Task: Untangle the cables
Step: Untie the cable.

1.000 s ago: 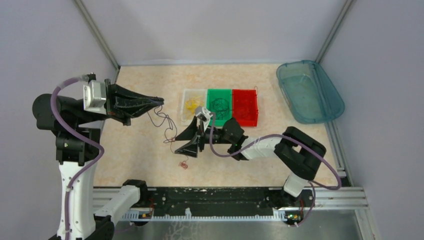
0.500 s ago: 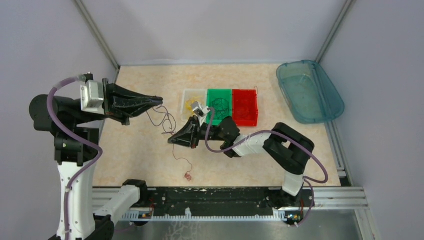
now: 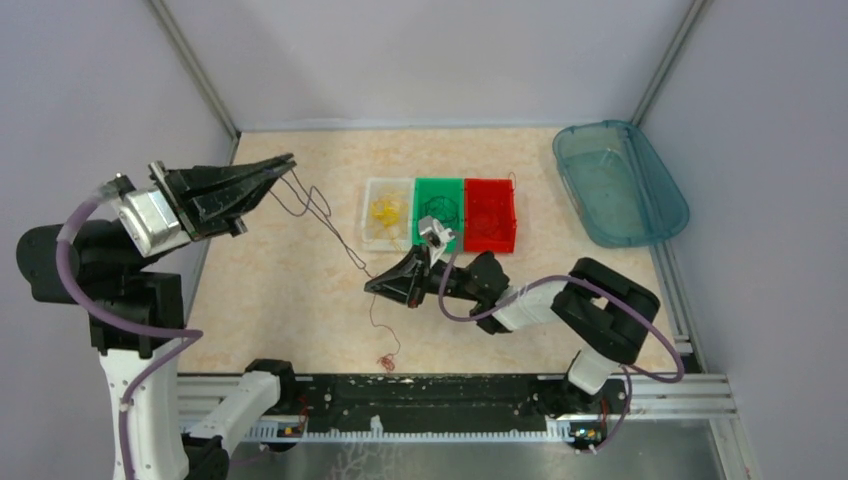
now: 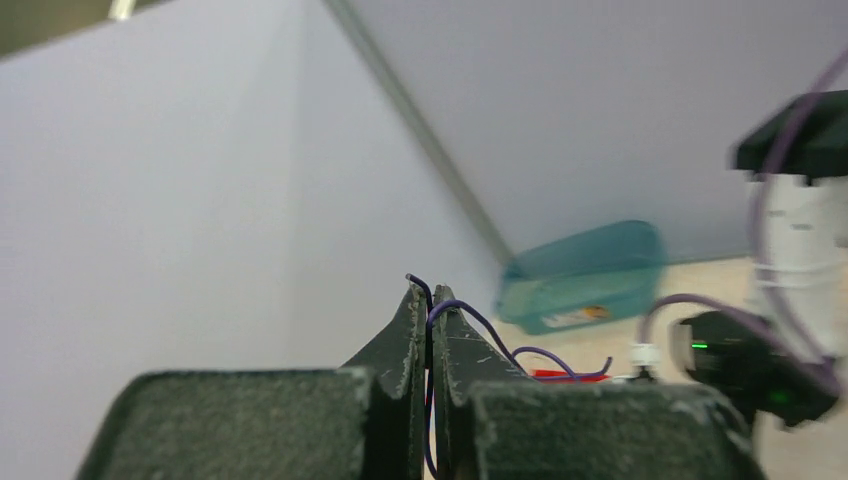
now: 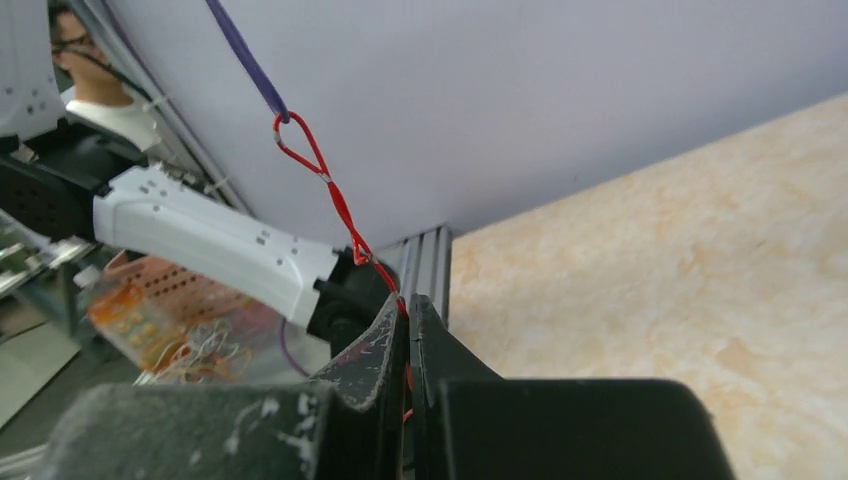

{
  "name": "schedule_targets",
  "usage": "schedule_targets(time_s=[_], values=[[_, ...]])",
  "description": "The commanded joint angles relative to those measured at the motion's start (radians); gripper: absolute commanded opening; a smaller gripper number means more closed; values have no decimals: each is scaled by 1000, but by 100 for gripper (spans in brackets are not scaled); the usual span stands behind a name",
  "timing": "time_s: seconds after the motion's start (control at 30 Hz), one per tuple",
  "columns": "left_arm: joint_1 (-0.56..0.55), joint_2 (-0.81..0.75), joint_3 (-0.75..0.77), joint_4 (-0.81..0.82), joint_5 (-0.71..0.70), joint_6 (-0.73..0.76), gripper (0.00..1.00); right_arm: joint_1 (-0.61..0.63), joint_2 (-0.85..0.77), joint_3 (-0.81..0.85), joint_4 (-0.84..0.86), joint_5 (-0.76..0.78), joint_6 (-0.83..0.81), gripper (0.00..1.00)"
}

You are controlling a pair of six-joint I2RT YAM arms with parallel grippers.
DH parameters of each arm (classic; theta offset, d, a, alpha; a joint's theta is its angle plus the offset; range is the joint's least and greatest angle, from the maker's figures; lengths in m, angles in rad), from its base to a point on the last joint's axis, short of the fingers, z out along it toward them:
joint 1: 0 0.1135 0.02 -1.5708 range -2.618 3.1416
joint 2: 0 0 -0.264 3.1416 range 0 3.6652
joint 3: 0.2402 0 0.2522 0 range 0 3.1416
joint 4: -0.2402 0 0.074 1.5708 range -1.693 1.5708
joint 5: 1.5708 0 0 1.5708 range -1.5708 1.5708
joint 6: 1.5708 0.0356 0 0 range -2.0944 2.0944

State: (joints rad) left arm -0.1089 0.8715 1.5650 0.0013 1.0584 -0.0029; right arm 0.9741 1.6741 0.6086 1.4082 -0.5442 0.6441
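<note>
My left gripper [image 3: 289,159] is raised at the far left and shut on a thin dark purple cable [image 3: 343,243], which is pinched between the fingertips [image 4: 432,303]. The cable runs taut down to my right gripper [image 3: 371,287], low over the middle of the table. The right gripper [image 5: 405,308] is shut on a thin red cable [image 5: 338,205]. The red cable's loop hooks the purple cable [image 5: 247,62] above the jaws. Its tail [image 3: 384,359] hangs to the table near the front edge.
Three small bins stand in a row behind the right gripper: a clear one [image 3: 371,236] with yellow cables, a green one [image 3: 418,186] with dark cables, and a red one [image 3: 488,186]. A teal tub [image 3: 660,192] sits at the far right. The frame rail [image 3: 450,400] runs along the near edge.
The right gripper has shut on the red cable and moved slightly right. The left gripper has lifted up and back, drawing the purple cable taut. The red tail has slid toward the front edge.
</note>
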Motion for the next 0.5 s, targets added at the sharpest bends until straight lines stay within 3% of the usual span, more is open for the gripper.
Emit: schedule_targets(time_s=[0.0,0.27,0.37,0.47], values=[[4,-23,25,173,-343,188,0,-17,-75,-74,-10,111,-67,0],[5,-3,63,260,-601,314,0,-25,-124,-152,-7,191,-91,0],[3,9,100,103,-461,290,0,-27,-131,-147,6,175,-80,0],[5,4,35,-55,-213,140,14,-26,-154,-119,-10,152,-78,0]])
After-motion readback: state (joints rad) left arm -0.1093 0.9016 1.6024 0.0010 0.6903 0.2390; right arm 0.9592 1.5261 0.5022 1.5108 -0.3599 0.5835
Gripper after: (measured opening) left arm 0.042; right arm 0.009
